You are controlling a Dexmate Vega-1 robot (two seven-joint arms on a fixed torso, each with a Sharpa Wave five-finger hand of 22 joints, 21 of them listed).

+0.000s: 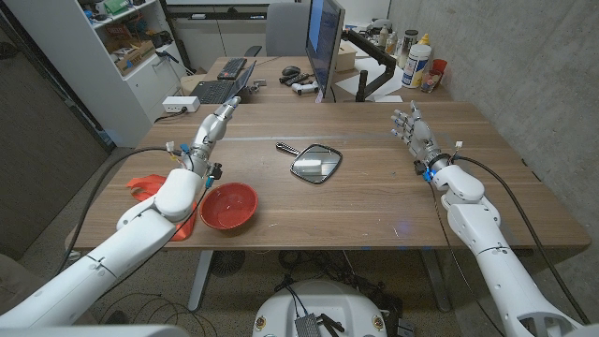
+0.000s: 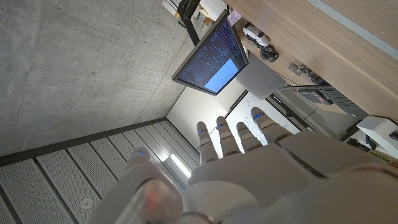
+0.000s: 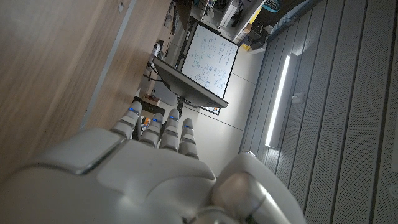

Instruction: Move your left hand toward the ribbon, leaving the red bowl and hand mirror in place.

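The left hand (image 1: 217,120) was seen raised over the table's (image 1: 374,201) far left part, fingers (image 2: 219,134) straight, slightly apart, nothing held. The ribbon (image 1: 148,185), red-orange, was seen at the table's left edge, partly hidden behind the left forearm. The red bowl (image 1: 228,206) was noted just beside it, the hand mirror (image 1: 315,163) mid-table. The right hand (image 1: 410,126) was seen at far right, fingers extended, empty.

Head camera looks down over the long wooden table (image 1: 374,197); both wrist cameras, inverted, share the lit flat monitor (image 2: 211,59).
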